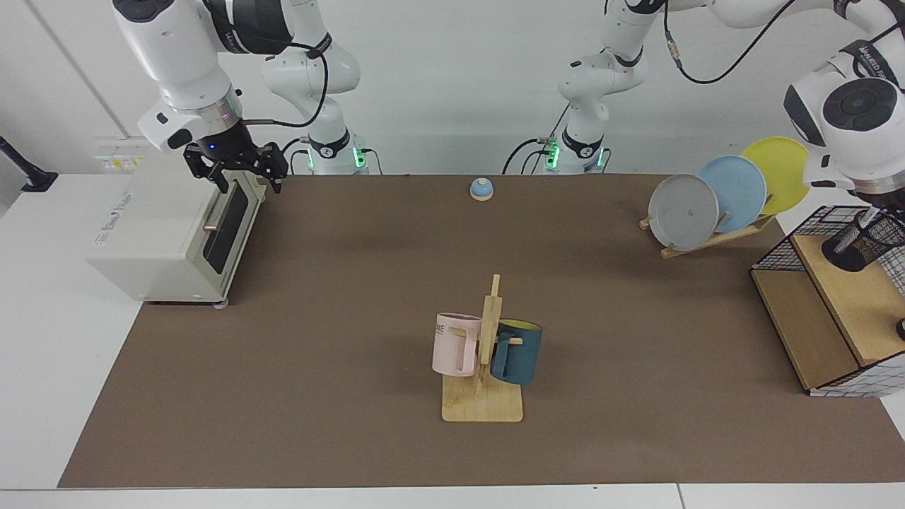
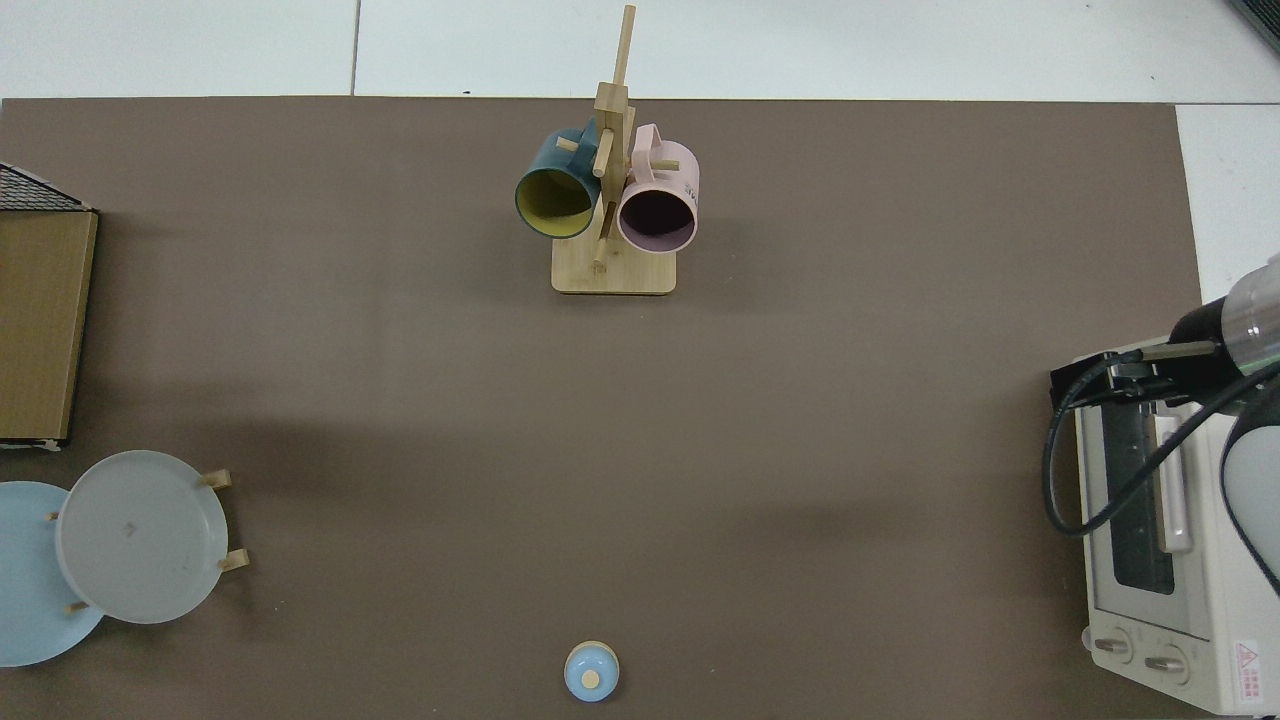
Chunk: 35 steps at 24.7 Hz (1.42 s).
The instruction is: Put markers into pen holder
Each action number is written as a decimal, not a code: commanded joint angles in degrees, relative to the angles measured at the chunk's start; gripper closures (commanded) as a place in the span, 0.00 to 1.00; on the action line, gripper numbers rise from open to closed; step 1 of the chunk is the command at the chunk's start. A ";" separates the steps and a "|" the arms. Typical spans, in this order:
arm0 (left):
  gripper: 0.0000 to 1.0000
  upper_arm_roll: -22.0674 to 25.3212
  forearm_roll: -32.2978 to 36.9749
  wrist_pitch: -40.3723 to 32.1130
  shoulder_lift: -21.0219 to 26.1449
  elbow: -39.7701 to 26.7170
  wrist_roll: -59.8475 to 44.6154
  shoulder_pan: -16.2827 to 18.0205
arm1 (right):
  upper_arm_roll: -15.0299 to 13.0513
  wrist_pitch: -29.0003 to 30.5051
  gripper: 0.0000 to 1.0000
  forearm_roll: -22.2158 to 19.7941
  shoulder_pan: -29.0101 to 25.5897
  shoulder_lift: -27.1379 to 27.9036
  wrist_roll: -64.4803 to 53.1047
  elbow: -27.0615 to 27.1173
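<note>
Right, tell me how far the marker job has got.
Done: nothing that can be confirmed, since no marker is clearly visible anywhere. In hand: the left gripper is at the tilted pen holder on the wire rack; it is open and does not grip the holder. The right gripper hangs open and empty above the toaster oven. Left: getting a marker into the holder.
</note>
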 commanded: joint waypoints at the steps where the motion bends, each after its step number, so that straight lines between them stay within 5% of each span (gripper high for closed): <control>1: 0.00 -1.38 -11.33 -3.96 0.07 0.62 -1.32 -1.80 | 0.41 2.90 0.00 0.49 -1.97 -0.65 -1.53 -0.54; 6: 0.00 -5.07 -23.64 -9.41 -0.54 -0.35 -11.15 -1.97 | 0.41 3.08 0.00 0.05 -1.97 -0.56 -1.62 -0.45; 20: 0.00 -15.27 -32.79 -14.08 -0.81 -0.88 -46.83 -3.37 | 0.68 2.99 0.00 0.49 -1.35 -0.56 -1.80 -0.54; 28: 0.00 -16.77 -39.11 -13.81 -0.81 -0.79 -67.31 -6.63 | 0.59 2.99 0.00 0.49 -1.53 -0.56 -1.80 -0.45; 35: 0.00 -18.96 -39.83 -13.72 -1.51 -0.17 -70.93 -7.42 | 0.68 2.99 0.00 0.49 -1.53 -0.65 -1.80 -0.54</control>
